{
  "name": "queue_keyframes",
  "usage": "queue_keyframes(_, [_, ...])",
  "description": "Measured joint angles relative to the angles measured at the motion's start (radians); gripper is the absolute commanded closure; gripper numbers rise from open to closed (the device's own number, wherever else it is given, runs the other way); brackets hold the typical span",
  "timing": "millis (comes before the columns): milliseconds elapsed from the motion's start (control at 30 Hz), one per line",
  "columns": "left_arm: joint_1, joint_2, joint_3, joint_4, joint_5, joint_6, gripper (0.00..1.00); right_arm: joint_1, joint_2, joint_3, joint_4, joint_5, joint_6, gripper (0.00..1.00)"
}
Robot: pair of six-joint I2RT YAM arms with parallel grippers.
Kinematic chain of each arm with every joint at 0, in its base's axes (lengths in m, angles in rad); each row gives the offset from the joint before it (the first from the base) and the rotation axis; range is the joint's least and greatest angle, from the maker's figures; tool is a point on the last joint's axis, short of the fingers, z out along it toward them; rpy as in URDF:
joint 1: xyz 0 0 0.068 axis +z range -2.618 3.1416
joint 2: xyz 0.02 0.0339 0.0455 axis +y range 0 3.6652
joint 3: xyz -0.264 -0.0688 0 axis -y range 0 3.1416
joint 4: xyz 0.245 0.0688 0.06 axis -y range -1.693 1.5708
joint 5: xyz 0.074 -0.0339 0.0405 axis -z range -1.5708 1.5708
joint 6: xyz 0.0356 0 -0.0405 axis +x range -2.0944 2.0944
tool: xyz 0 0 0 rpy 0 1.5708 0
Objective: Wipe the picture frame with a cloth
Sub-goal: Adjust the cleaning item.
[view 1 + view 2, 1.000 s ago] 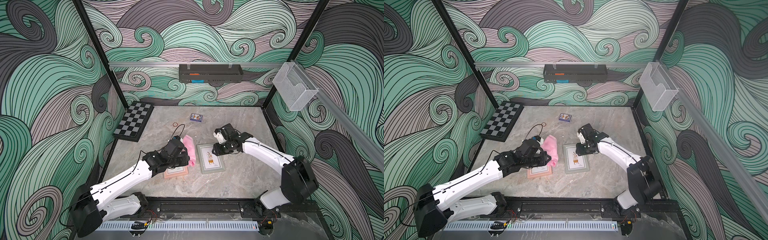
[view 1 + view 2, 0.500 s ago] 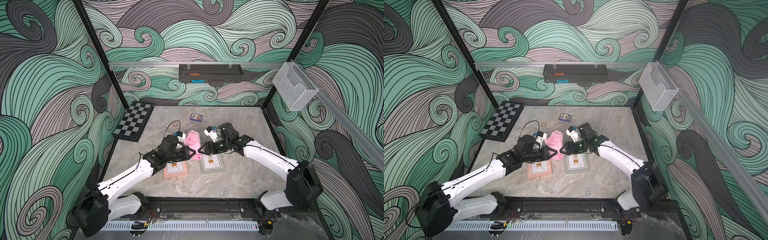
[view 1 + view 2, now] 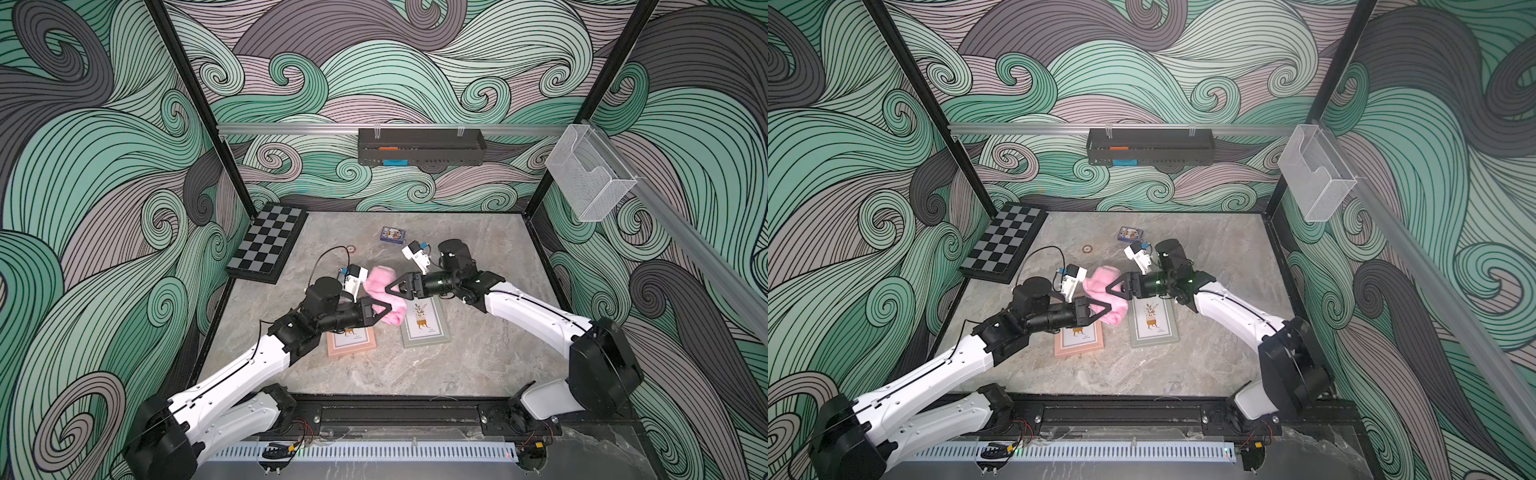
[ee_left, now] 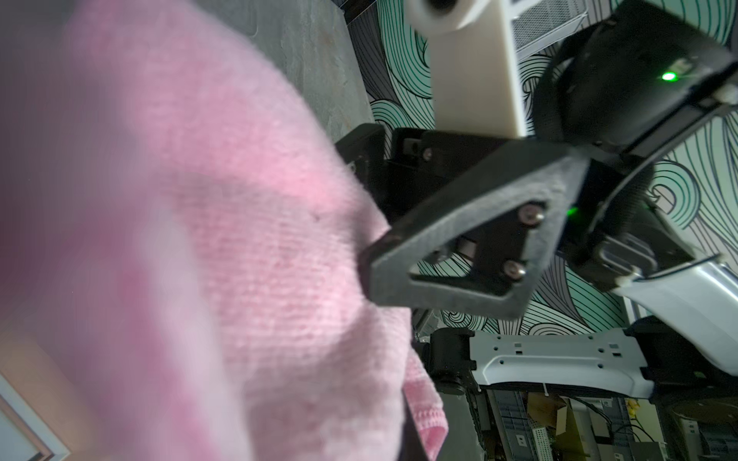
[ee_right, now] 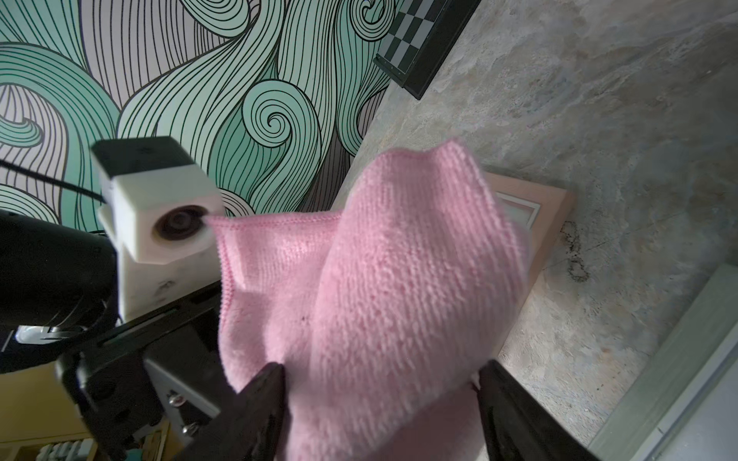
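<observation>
The pink cloth (image 3: 384,286) (image 3: 1104,286) hangs bunched above the table between my two grippers. My left gripper (image 3: 384,309) (image 3: 1105,307) is shut on its lower part; in the left wrist view the cloth (image 4: 239,259) hides the fingertips. From the right, my right gripper (image 3: 390,289) (image 5: 379,399) stands open, and its black fingers (image 5: 263,399) flank a fold of the cloth (image 5: 399,279). Two picture frames lie flat below: a pink one (image 3: 351,343) (image 5: 547,223) and a grey-green one (image 3: 426,328) (image 3: 1152,324).
A chessboard (image 3: 266,245) lies at the back left corner. A small card box (image 3: 392,234) and a little ring (image 3: 351,249) lie toward the back. A black shelf (image 3: 419,145) and a clear bin (image 3: 590,178) hang on the walls.
My left arm has lifted the cloth off the table. My right gripper has swung left from over the grey-green frame to the cloth and spread its jaws wider.
</observation>
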Motion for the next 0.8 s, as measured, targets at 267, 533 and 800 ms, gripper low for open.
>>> queue_keyframes(267, [0.0,0.004,-0.045,0.045,0.006,-0.032,1.0,0.006,0.064,0.018,0.078,-0.102,0.083,0.36])
queue_keyframes(533, [0.0,-0.008,-0.035,-0.084,-0.113,0.083,1.0,0.009,0.035,0.035,0.048,-0.156,0.105,0.25])
queue_keyframes(800, [0.0,-0.134,-0.014,-0.156,-0.215,0.171,1.0,0.004,-0.018,0.026,0.012,-0.154,0.098,0.19])
